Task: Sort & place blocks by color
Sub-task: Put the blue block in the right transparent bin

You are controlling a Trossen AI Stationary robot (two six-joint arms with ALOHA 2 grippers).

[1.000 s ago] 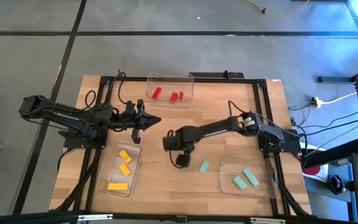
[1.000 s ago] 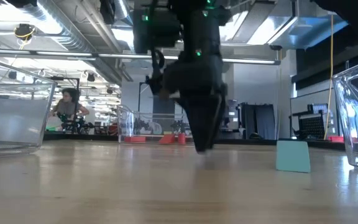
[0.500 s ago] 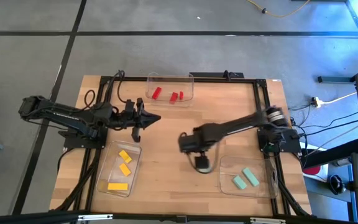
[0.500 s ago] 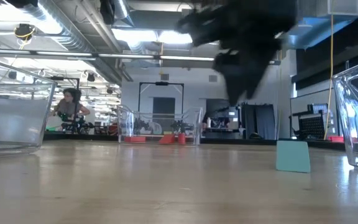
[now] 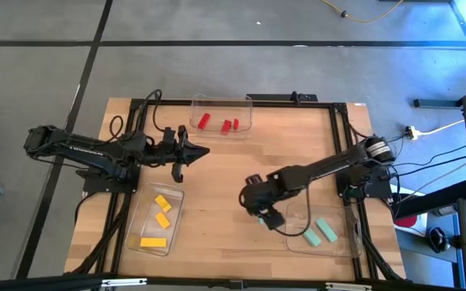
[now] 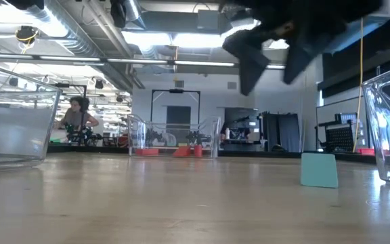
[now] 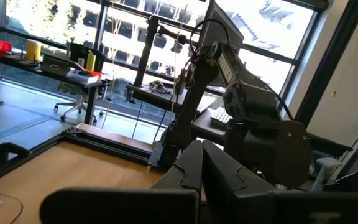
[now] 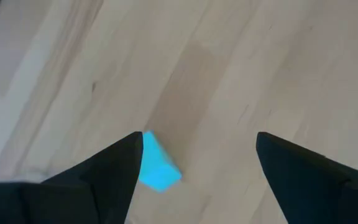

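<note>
We see a wooden bench (image 5: 217, 202) on grey floor, holding three clear trays (image 5: 221, 113) of sorted blocks. One teal block (image 6: 319, 169) lies loose on the bench beside the right tray. Our right gripper (image 8: 194, 165) hangs above it, jaws spread, empty. Our left gripper (image 5: 196, 153) waits mid-bench, closed.

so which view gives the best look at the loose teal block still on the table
The low view: the teal block stands unobstructed on the wood, apart from the tray. The right wrist view shows it partly behind a finger of the open right hand. In the high view that hand covers it, and the left wrist view misses it.
</note>
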